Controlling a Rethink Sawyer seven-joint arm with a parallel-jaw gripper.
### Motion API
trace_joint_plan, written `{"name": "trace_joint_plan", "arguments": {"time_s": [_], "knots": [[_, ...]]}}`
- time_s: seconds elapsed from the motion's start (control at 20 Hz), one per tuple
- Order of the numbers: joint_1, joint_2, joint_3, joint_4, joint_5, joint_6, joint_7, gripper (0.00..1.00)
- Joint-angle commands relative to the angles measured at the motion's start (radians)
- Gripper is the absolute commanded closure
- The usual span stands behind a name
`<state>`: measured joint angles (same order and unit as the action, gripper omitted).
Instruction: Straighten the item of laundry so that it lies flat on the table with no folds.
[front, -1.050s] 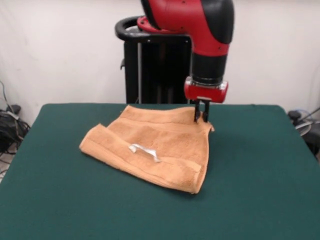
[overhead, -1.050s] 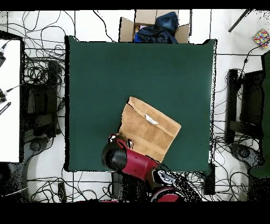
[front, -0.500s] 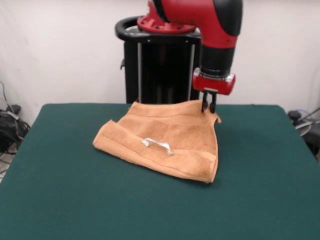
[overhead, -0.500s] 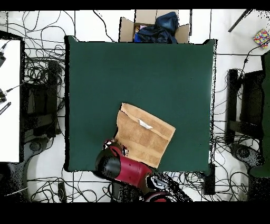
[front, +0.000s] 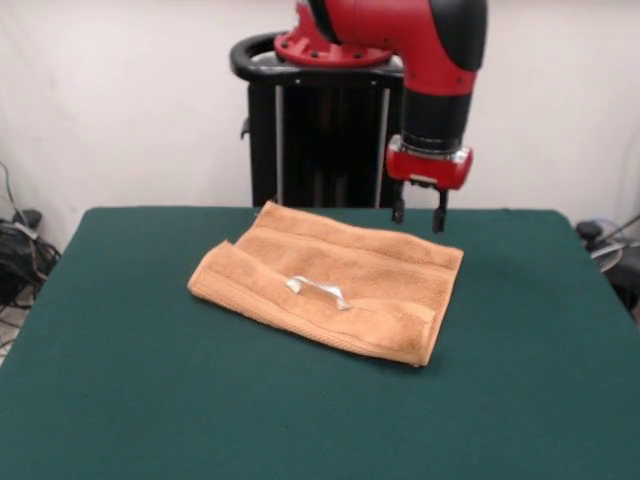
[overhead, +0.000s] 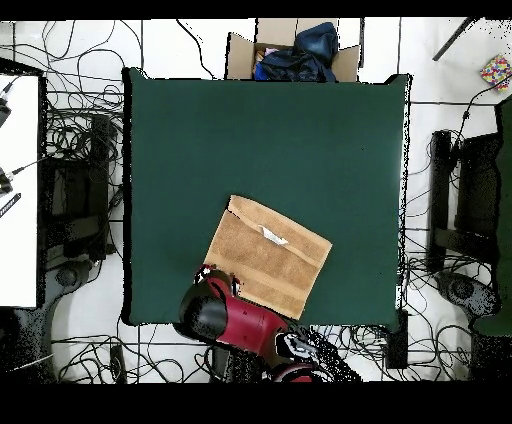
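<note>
The orange-tan towel (front: 330, 290) lay on the green table (front: 120, 400) toward its far side, doubled over along its near edge, its white label (front: 318, 291) showing on top. The tool (front: 419, 217) hung released, fingers apart, just above the towel's far right corner, holding nothing.

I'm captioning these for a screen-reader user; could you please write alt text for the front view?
An orange-tan towel lies on a dark green table, still doubled over along its near edge, with a small white label on top. A red and black robot arm's gripper hangs open just above the towel's far right corner, holding nothing.
</note>
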<state>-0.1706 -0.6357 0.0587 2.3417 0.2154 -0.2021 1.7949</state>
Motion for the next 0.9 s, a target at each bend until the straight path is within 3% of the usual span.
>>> {"name": "trace_joint_plan", "arguments": {"time_s": [0.05, 0.4, 0.9], "knots": [[-0.011, 0.036, 0.085, -0.028, 0.022, -0.015, 0.265, 0.00], [-0.049, 0.055, 0.092, -0.060, 0.000, 0.000, 0.228, 0.00], [-0.172, 0.068, 0.022, -0.291, -0.108, 0.232, -0.030, 0.00]]}}
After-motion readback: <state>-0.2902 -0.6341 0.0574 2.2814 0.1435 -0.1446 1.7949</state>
